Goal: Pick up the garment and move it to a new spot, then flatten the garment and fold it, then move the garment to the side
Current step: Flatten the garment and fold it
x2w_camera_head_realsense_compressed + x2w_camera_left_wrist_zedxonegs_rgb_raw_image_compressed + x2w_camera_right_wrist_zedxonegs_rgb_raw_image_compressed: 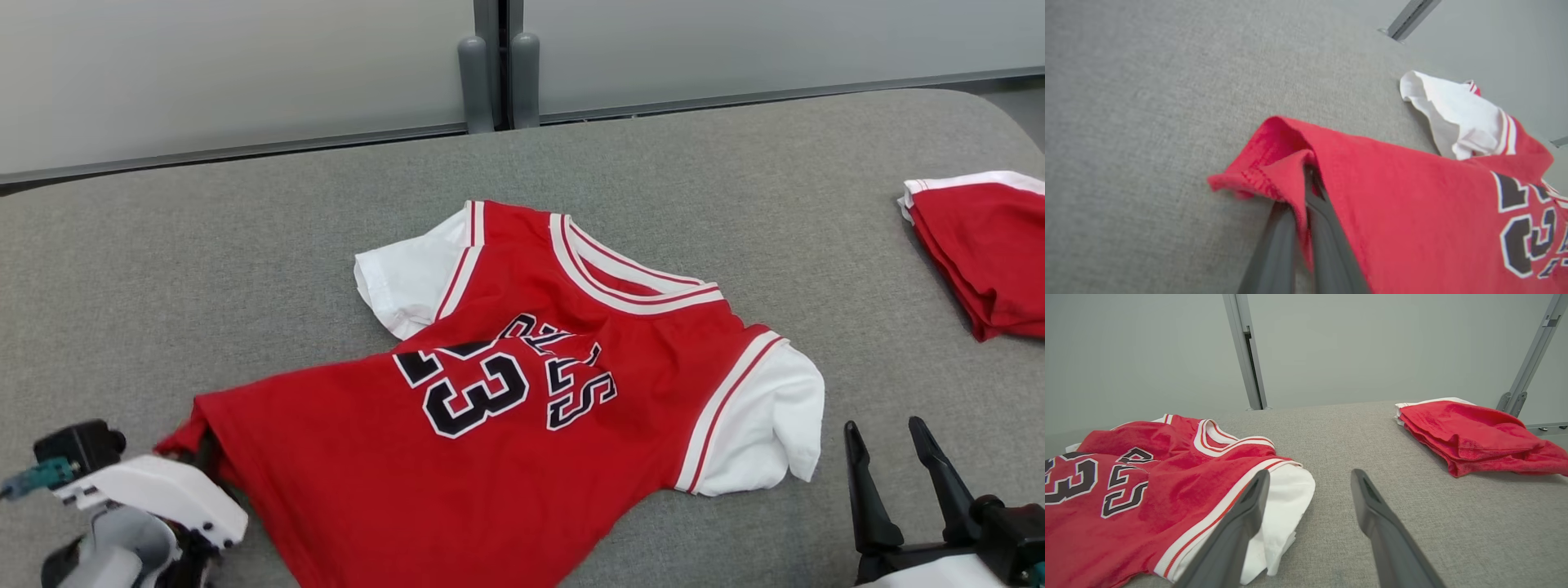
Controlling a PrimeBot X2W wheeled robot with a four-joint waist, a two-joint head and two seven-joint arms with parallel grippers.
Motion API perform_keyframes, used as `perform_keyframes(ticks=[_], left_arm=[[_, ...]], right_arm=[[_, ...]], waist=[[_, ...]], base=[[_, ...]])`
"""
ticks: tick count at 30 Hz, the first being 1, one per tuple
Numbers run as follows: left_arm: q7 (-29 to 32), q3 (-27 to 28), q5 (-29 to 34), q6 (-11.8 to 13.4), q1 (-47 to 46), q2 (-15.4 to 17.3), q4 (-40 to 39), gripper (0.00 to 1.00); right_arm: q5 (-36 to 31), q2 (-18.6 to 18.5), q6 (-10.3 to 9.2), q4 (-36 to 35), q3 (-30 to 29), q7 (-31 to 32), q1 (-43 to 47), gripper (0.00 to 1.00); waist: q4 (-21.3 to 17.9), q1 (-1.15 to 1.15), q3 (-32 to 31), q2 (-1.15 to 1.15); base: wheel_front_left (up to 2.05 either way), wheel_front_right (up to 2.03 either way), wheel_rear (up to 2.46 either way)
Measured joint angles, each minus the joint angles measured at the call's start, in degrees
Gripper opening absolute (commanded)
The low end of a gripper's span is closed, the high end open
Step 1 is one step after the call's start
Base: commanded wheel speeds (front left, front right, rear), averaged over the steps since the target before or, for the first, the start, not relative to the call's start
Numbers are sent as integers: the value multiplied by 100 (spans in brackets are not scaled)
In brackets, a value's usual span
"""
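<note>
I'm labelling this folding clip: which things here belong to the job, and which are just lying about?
In the job:
red number 23 jersey, unfolded
left gripper, shut on its hem corner
right gripper, open, holding nothing

Lying about:
folded red garment, far right
grey padded table

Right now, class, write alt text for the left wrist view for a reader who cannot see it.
The left gripper, shut, pinches the hem corner of a red jersey lying on a grey fabric table. A white sleeve and black numerals show further along it.
</note>
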Motion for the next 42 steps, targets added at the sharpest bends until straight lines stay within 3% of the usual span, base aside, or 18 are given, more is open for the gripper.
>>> perform_keyframes(ticks=[9,16,17,18,19,26,30,35,39,42], left_arm=[[-659,236,493,-88,-1107,20,639,0],[-936,256,709,-394,-1736,-204,1600,0],[-936,226,713,-459,-1752,-226,1724,27],[-910,176,720,-502,-1740,-255,1830,87],[-869,113,748,-547,-1713,-269,1904,100],[-1122,213,1037,-555,-804,-77,1266,100],[-1159,853,1670,-196,82,-98,-40,100],[-1158,1450,2825,190,1530,-686,-1619,100],[-1161,1733,3683,166,2204,-1124,-2194,100],[-1162,1936,4184,-42,2558,-1456,-2318,100]], right_arm=[[-49,0,0,-46,20,0,-154,100],[-60,0,0,8,56,0,-216,100],[-66,0,0,20,49,0,-218,100],[-78,0,0,38,51,0,-218,100],[-96,1,0,43,47,0,-216,100],[-193,0,0,-58,-112,0,22,100],[-246,0,0,-233,-303,0,153,100],[-338,1,0,-397,-519,-1,314,100],[-363,-3,0,-456,-688,-1,369,100],[-381,0,0,-447,-767,-1,467,100]], waist=[[-27,0,304,0],[-87,0,350,0],[-88,0,325,0],[-89,0,291,0],[-92,0,248,0],[-34,0,-187,0],[110,0,-457,0],[375,0,-767,0],[590,0,-967,0],[731,0,-1088,0]], base=[[0,0,0],[0,0,0],[0,0,0],[0,0,0],[0,0,0],[0,0,0],[0,0,0],[0,0,0],[0,0,0],[0,0,0]])
